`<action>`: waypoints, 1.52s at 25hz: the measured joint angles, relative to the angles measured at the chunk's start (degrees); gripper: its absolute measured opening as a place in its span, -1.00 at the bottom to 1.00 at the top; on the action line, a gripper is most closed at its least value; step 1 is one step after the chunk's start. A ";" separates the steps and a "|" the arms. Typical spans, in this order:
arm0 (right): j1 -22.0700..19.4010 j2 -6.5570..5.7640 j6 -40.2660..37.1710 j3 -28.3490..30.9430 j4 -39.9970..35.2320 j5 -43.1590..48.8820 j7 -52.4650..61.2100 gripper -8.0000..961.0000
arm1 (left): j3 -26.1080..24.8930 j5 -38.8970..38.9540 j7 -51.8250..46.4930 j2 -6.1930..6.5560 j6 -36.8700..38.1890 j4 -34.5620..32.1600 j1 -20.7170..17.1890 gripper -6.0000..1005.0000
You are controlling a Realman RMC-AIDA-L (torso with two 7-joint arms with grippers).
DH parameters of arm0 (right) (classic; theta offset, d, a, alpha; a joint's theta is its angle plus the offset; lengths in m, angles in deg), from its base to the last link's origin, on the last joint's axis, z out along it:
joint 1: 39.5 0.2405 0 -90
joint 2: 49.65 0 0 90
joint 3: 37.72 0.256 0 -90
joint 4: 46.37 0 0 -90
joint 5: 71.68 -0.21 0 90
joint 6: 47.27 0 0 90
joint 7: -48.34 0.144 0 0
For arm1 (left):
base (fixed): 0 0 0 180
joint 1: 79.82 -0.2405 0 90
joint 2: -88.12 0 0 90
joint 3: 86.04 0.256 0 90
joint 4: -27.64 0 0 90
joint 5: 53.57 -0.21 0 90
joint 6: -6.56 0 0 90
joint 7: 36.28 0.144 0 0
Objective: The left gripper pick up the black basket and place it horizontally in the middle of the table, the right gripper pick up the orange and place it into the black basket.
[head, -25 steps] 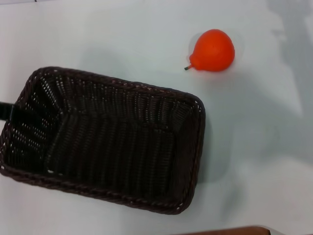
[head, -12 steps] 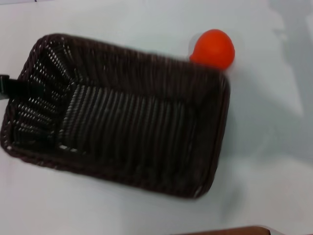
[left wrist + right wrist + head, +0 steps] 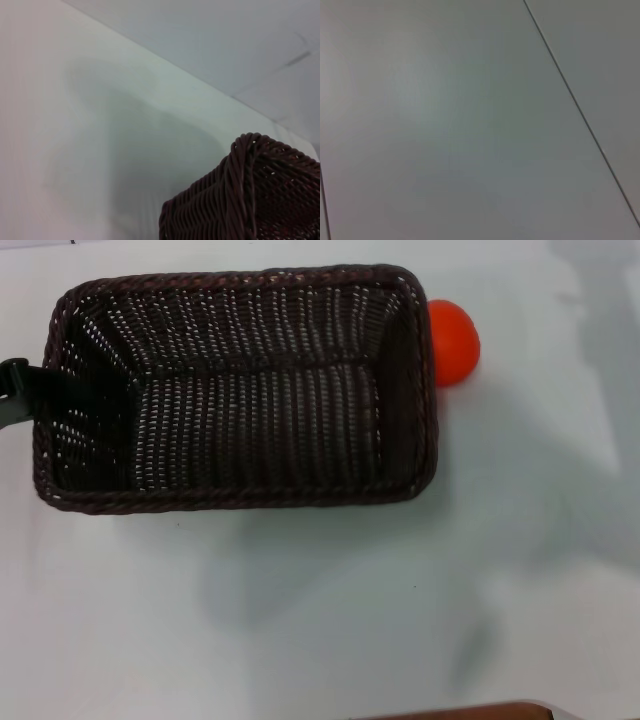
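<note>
The left gripper [image 3: 30,390] reached in from the left edge of the head view, pinching the short left wall of the black basket [image 3: 240,390], a thin black bar lying across the braided rim. The basket hung level above the table [image 3: 330,620], its shadow cast well below it. Its woven wicker looked light and stiff, rough enough not to slip, so a rim pinch seemed adequate, though one-ended holding could let it tilt. Behind its right wall, partly hidden, sat the orange-red pear; glossy, round and firm-looking, it would likely roll, best clasped across its widest part. The right gripper was out of sight
</note>
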 joint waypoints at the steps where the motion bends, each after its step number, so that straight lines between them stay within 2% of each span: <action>1: 0.07 -0.03 0.01 0.01 -0.02 0.00 0.01 0.58 | 0.05 0.07 -0.04 -0.04 -1.04 1.02 -0.03 -0.59; 9: 0.23 -0.08 0.17 0.57 -0.10 0.00 0.04 0.58 | 0.16 0.47 -0.68 -0.28 -6.02 4.37 -2.02 -0.57; 27: 0.61 -0.05 1.65 1.21 -0.08 0.00 0.06 0.58 | 0.80 0.78 -2.41 0.22 -4.06 4.24 -2.68 -0.54; 32: 0.59 -0.04 2.04 0.80 -0.08 0.21 0.05 0.58 | 0.61 0.78 -2.18 0.69 -3.58 4.04 -2.95 -0.20; 38: 0.64 -0.10 5.97 0.56 -0.08 0.35 2.36 0.58 | 0.55 4.46 3.09 3.08 0.05 2.95 -3.14 0.21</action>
